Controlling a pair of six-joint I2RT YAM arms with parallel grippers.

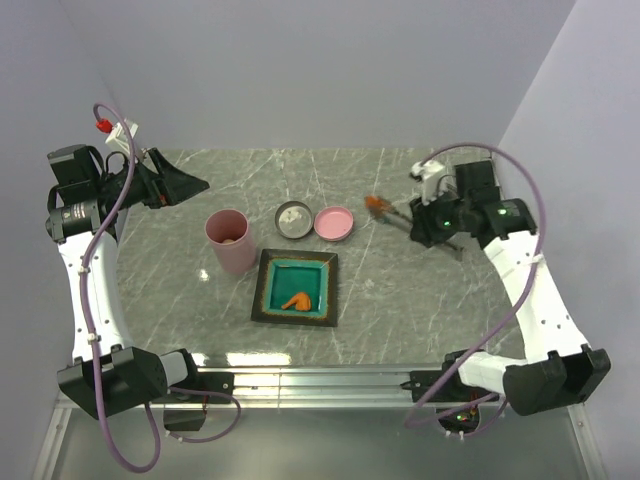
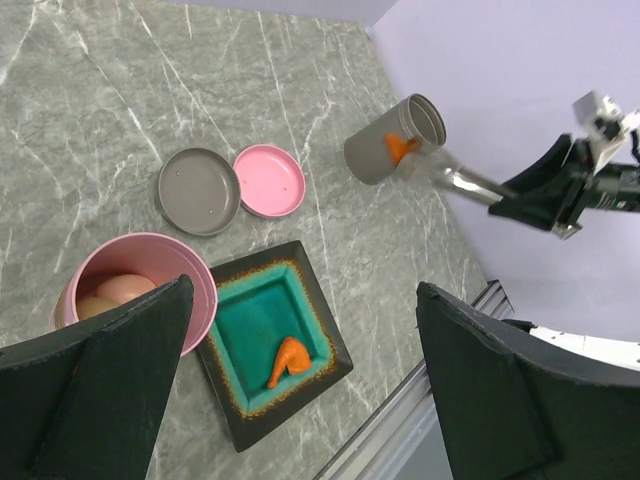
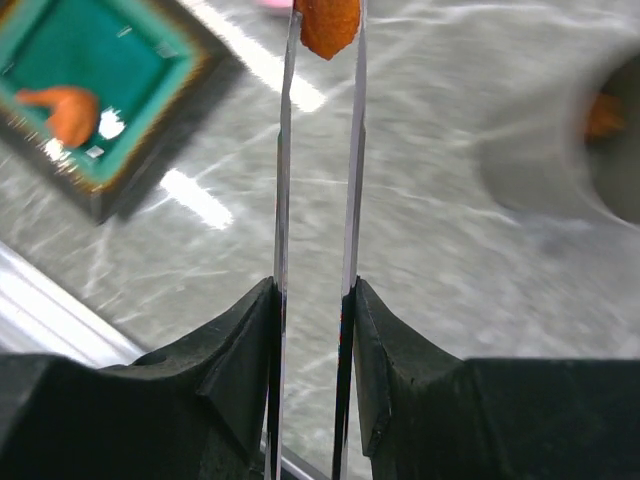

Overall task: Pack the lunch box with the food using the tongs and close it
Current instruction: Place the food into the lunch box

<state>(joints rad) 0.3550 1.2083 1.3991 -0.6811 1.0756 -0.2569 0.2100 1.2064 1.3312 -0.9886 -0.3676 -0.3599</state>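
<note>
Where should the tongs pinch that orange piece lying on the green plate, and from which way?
Bring the tongs straight down and pinch the orange piece across its thicker middle. It lies flat in the green plate, whose raised rim blocks a sideways approach, and its thin tail would likely slip.

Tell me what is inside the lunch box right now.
Inside the lunch box lie a pale pink ball and a beige ball. The left finger covers its near side, so anything there is hidden.
</note>
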